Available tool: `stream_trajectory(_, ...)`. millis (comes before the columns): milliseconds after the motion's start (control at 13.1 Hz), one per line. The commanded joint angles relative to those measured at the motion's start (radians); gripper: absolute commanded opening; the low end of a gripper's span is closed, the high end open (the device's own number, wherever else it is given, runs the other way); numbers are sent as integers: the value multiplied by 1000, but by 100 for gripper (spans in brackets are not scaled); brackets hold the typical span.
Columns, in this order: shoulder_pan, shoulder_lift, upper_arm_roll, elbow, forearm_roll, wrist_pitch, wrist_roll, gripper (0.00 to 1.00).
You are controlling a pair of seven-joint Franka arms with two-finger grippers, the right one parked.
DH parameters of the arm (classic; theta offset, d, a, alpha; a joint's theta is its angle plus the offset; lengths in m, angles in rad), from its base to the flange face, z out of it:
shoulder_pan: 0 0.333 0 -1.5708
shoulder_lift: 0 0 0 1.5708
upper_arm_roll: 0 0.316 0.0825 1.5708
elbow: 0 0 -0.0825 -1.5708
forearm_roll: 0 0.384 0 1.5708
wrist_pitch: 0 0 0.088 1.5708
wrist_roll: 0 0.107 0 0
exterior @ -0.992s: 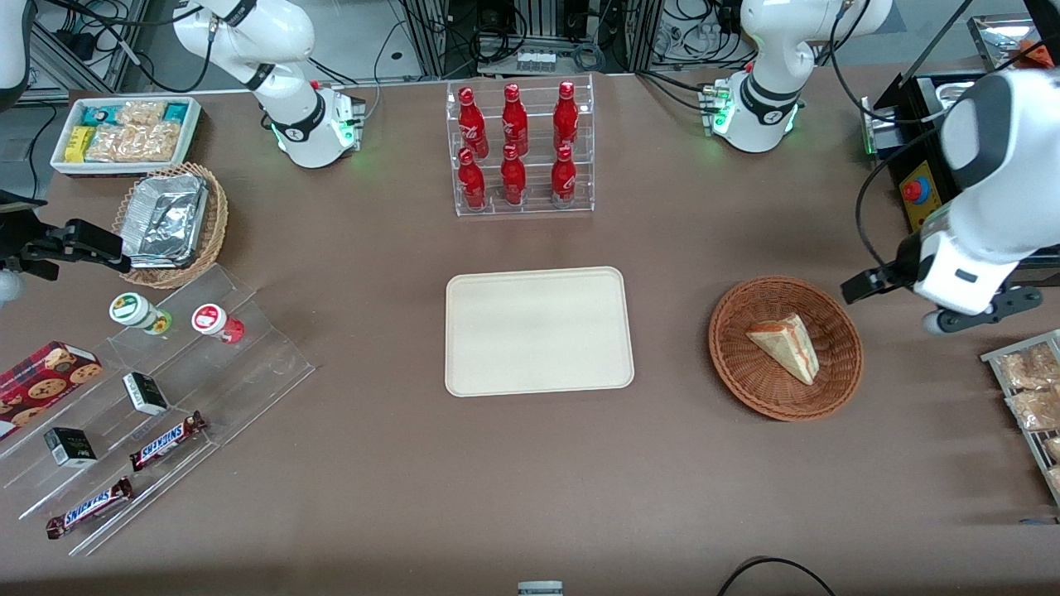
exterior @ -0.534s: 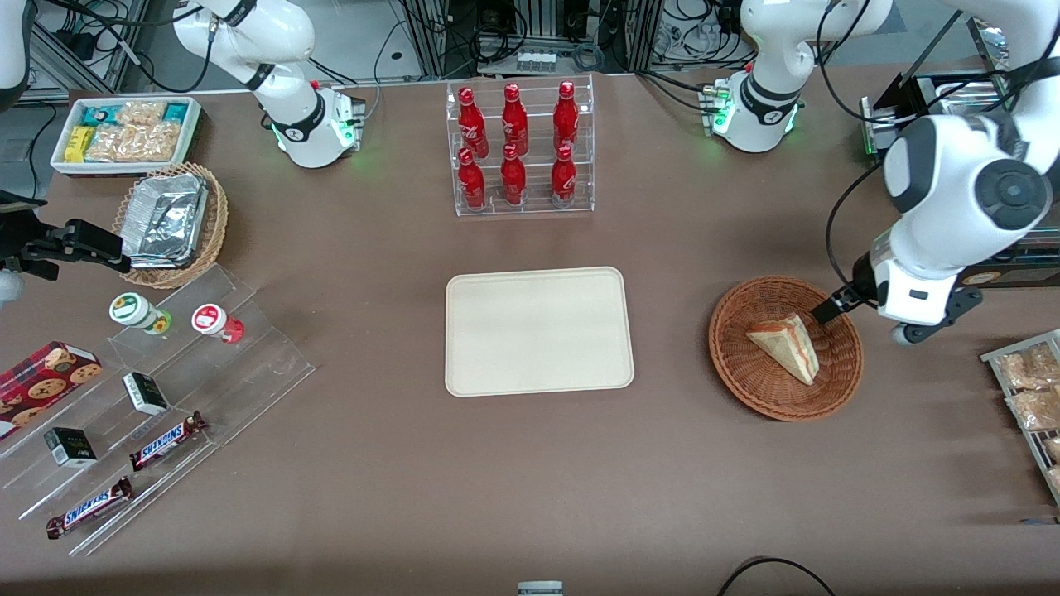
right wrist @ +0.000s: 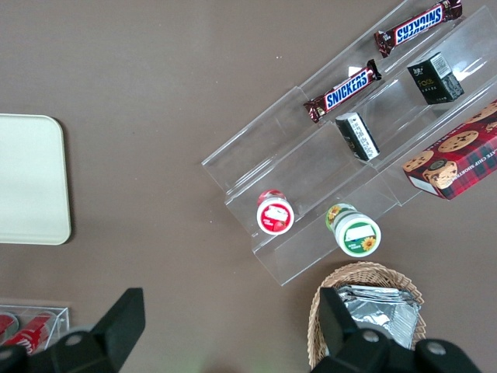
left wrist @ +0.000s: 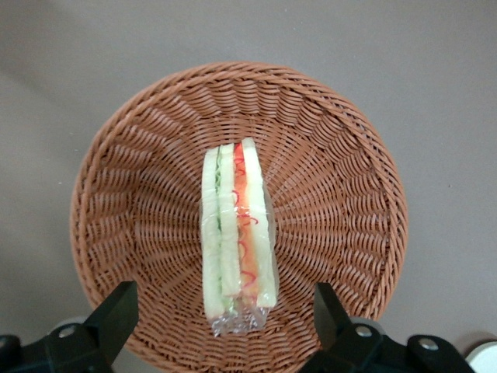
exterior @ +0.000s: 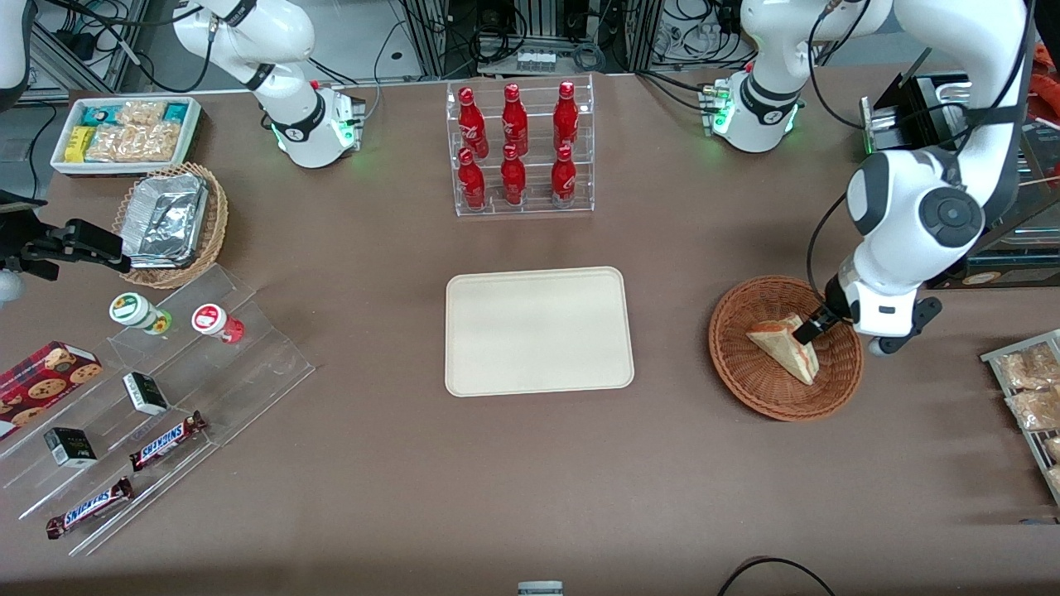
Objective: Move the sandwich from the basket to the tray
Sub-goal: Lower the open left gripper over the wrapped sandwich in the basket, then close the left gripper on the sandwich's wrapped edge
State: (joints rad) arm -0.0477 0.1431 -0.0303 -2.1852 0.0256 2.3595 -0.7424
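The sandwich (exterior: 782, 346), a plastic-wrapped wedge with cream bread and orange-red and green filling, lies in the reddish-brown woven basket (exterior: 749, 385) toward the working arm's end of the table. My gripper (exterior: 816, 335) hangs well above the basket, open, its black fingers clear of the sandwich. In the left wrist view the fingers (left wrist: 116, 317) stand well apart on either side of the sandwich (left wrist: 237, 233), above the basket's weave (left wrist: 116, 194), with the gripper (left wrist: 224, 318) holding nothing. The cream tray (exterior: 538, 331) lies bare at the table's middle.
A clear rack of red bottles (exterior: 520, 149) stands farther from the camera than the tray. A wire rack of snack packets (exterior: 1031, 397) and a black box (exterior: 919, 190) flank the basket. Toward the parked arm's end are an acrylic stepped stand (exterior: 157, 397) and a tan foil-filled basket (exterior: 174, 223).
The working arm has swung in from the table's end and come down over the basket. Its gripper went from beside the basket to over the sandwich, still well above it. The sandwich has not moved.
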Motion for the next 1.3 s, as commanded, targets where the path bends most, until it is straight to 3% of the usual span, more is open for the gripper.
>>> stream_trajectory(0, -12, 29, -2, 4, 10, 38, -43, 100)
stream_trajectory(992, -24, 104, -2, -22, 10, 78, -45, 100)
stream_trajectory(1068, -24, 107, 0, -21, 10, 79, -45, 95)
stream_trajectory(1144, -24, 108, 0, -21, 10, 81, -45, 79)
stream_trajectory(1220, -24, 108, 0, -21, 10, 81, -45, 50)
